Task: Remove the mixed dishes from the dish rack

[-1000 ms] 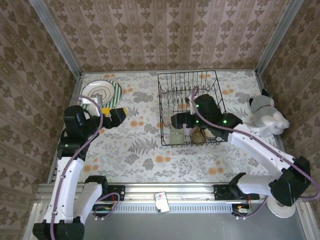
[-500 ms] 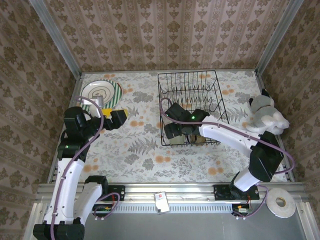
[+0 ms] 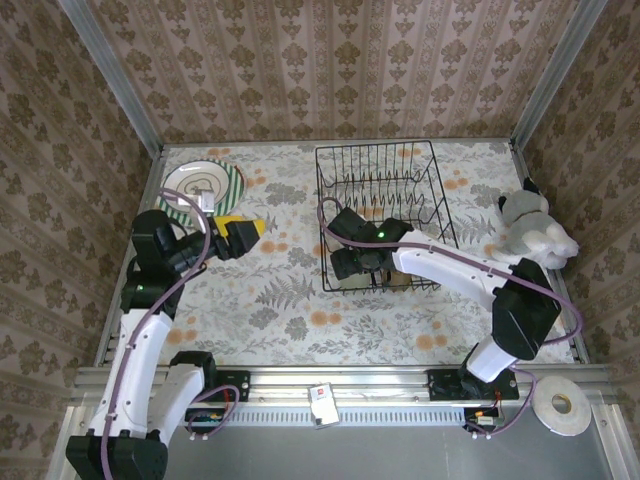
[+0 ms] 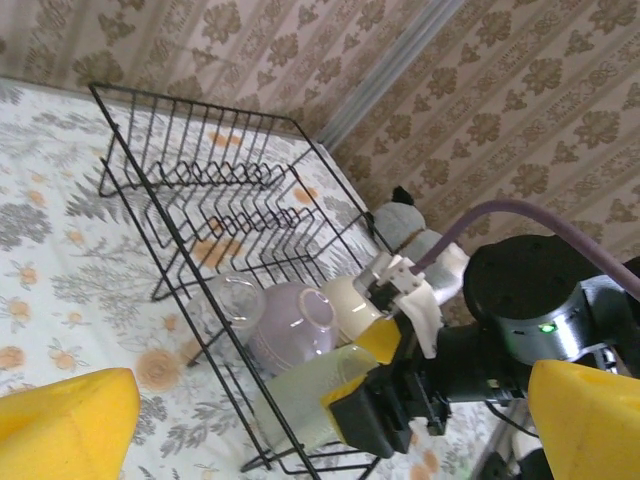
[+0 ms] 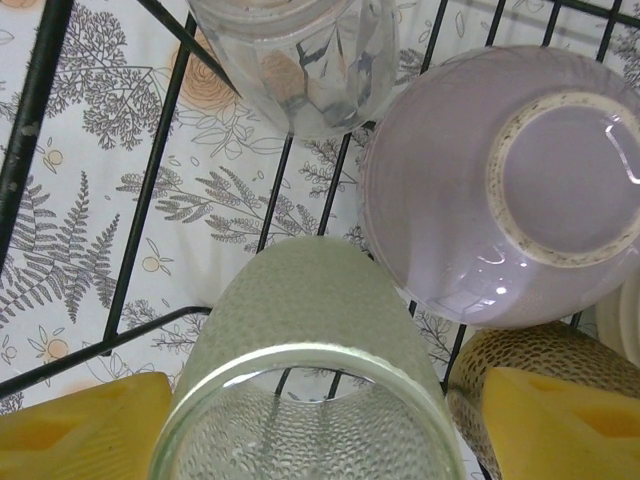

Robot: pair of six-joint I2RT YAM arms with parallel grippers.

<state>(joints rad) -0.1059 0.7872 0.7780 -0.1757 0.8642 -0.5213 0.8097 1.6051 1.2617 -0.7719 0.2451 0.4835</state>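
Note:
The black wire dish rack (image 3: 375,147) stands at the back centre. In its near left corner a frosted glass tumbler (image 5: 300,320) stands upright, mouth toward my right wrist camera. My right gripper (image 5: 325,385) is open and straddles that mouth; its yellow fingers (image 5: 80,430) sit close on either side, with a sliver of gap on the right. An upturned lilac bowl (image 5: 500,200), a clear tumbler (image 5: 295,60) and a speckled amber cup (image 5: 505,360) lie beside it. A cream bowl (image 4: 350,305) shows behind the lilac bowl (image 4: 295,325). My left gripper (image 3: 240,232) hangs open left of the rack.
A green-striped plate (image 3: 205,185) lies on the floral table (image 3: 290,300) at the far left. A white-grey soft toy (image 3: 535,230) sits right of the rack. A white tape roll (image 3: 560,405) lies off the table's near right corner. The rack's upright plate slots (image 4: 230,170) hold nothing.
My right arm swung down into the rack's near left corner, and its jaws have narrowed around the frosted tumbler. My left gripper drifted slightly right and stayed open.

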